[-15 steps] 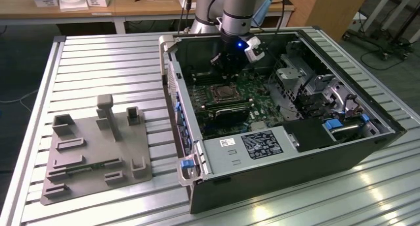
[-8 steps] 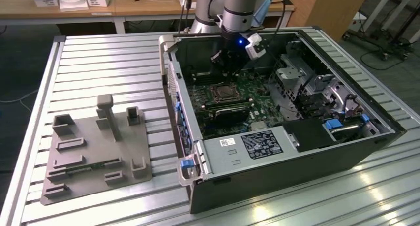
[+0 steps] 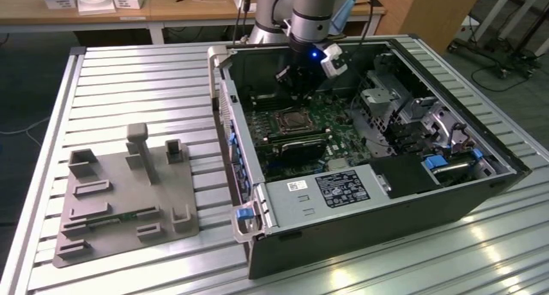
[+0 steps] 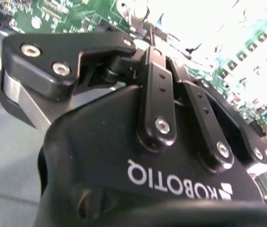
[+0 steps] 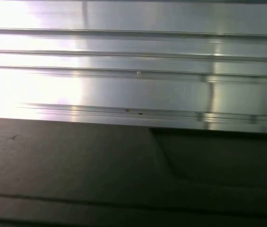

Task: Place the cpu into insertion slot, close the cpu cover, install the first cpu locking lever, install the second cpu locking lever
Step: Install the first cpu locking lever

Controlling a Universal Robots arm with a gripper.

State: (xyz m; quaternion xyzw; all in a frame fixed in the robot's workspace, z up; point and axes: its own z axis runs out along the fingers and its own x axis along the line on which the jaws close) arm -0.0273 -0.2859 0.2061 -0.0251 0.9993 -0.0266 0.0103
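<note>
case (image 3: 360, 224): open, lying on slatted desk (image 3: 128, 70); labelled grey box (image 3: 339, 189) at its near end.
tray (image 3: 120, 198): grey fixture, to the exterior view's left of the case, apart.
cpu (image 3: 294, 121): in the socket, mid motherboard (image 3: 335, 108).
cpu cover (image 3: 279, 123): frame around the cpu; latched or not, cannot tell.
end effector (image 3: 290, 81): inside the case, just beyond the cpu, apart from it; fully shut; any load cannot be told.
arm (image 3: 309, 12): enters from the far side.

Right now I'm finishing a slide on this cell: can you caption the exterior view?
The arm's gripper hangs inside the open computer case, near the cpu socket, on a slatted metal table.
</note>
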